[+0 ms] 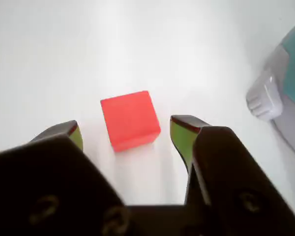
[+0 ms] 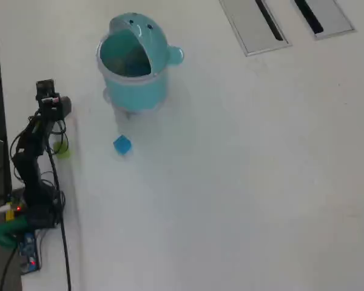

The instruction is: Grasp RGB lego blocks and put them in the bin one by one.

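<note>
In the wrist view a red block (image 1: pixel 130 119) lies on the white table slightly ahead of my fingertips. My gripper (image 1: pixel 128 127) is open and still short of it, with a gap on each side; green pads (image 1: pixel 183 140) line the fingers. The light-teal bin (image 2: pixel 133 60) stands upright with its lid swung in, and its knob (image 1: pixel 263 98) shows at the wrist view's right edge. From overhead, my gripper (image 2: pixel 46 94) is at the table's left side and hides the red block. A blue block (image 2: pixel 122 145) lies below the bin. A yellow-green block (image 2: pixel 62 150) sits beside the arm.
Two grey slotted panels (image 2: pixel 255 24) are set into the table at the top right in the overhead view. The arm's base, board and cables (image 2: pixel 27 242) sit at the lower left, close to the table's left edge.
</note>
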### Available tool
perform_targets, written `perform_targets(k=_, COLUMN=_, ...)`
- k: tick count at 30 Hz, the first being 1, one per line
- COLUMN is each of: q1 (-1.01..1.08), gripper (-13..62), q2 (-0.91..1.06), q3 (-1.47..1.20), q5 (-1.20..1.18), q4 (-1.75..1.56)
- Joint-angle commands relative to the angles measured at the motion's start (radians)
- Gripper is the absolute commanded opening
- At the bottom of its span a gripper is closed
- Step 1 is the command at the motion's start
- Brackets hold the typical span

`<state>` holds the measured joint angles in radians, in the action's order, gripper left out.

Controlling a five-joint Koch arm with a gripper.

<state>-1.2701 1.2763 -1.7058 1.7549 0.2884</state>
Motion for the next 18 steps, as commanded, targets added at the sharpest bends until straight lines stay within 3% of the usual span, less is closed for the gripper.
perform_targets(k=1, q1=0.009, gripper=32.3, q2=-0.003, q3=0.086, q5=0.02, q4=-0.002)
perform_targets(k=18, q1=0.009, gripper=32.2, q2=-0.169, q3=0.183, q5=0.021, q4=-0.015)
